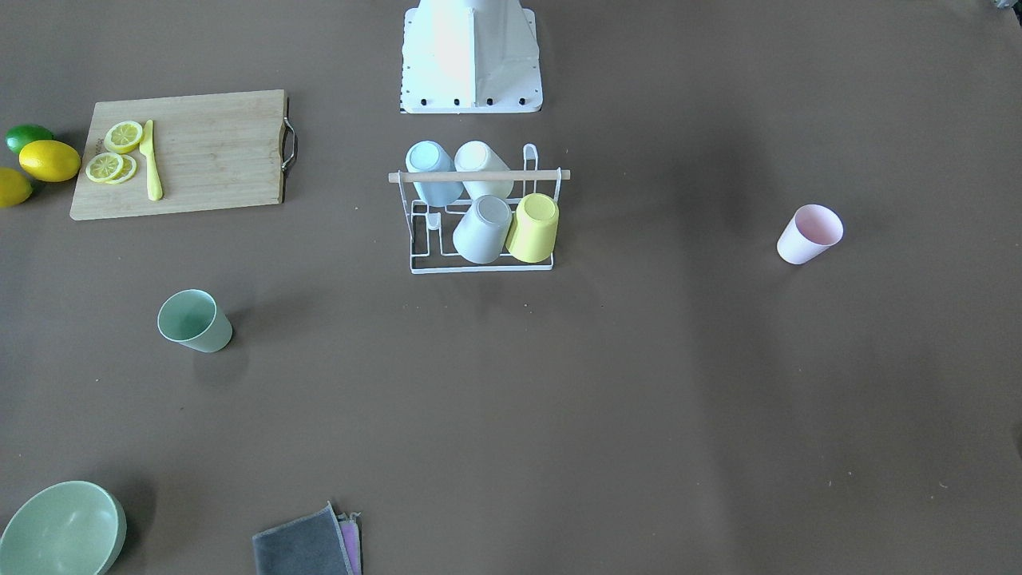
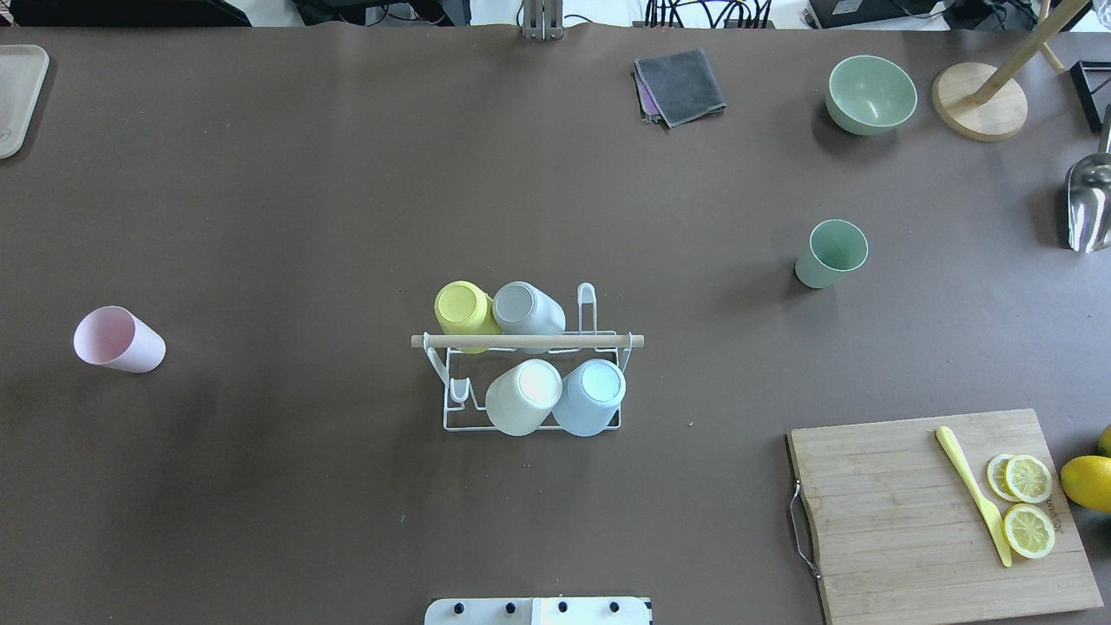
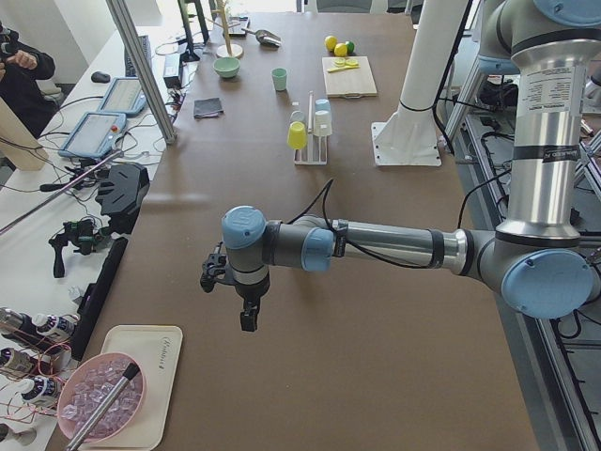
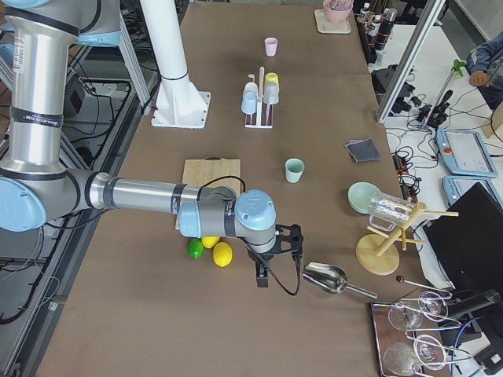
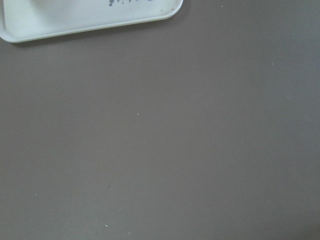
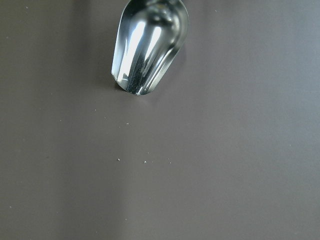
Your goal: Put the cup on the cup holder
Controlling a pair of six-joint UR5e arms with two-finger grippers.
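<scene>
The white wire cup holder point(image 1: 481, 268) with a wooden rod point(image 2: 528, 340) stands mid-table and holds several upturned cups: blue, white, grey and yellow. A pink cup point(image 2: 118, 340) stands alone at the table's left; it also shows in the front view point(image 1: 809, 233). A green cup point(image 2: 831, 253) stands at the table's right; it also shows in the front view point(image 1: 194, 320). My left gripper point(image 3: 246, 318) hangs over the table's left end near a white tray. My right gripper point(image 4: 264, 275) hangs over the right end beside a metal scoop. I cannot tell whether either is open or shut.
A cutting board point(image 2: 894, 521) carries lemon slices and a yellow knife, with lemons point(image 1: 49, 160) and a lime beside it. A green bowl point(image 2: 871, 94), a grey cloth point(image 2: 681, 85), a wooden stand point(image 2: 981, 108), the scoop point(image 6: 150, 45) and the white tray point(image 5: 90, 15) lie at the edges.
</scene>
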